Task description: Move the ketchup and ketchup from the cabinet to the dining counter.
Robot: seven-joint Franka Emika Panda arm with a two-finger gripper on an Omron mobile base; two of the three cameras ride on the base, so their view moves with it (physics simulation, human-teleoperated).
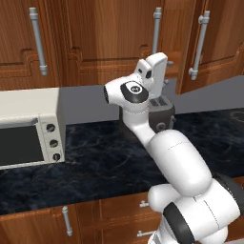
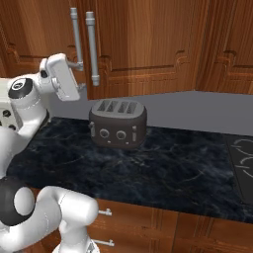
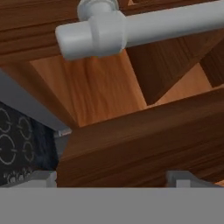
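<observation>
Reddish-brown wood grain on the cabinet, with silver-grey bar handles. Black stone with pale veining across the counter. Dark grey toaster near the counter's back edge; off-white oven with dark glass door and black knobs. Grey wall strip behind.

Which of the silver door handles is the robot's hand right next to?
The right one of the close pair of handles above the toaster. The open gripper sits at its lower end; the pair's left handle and the others stand farther off.
</observation>
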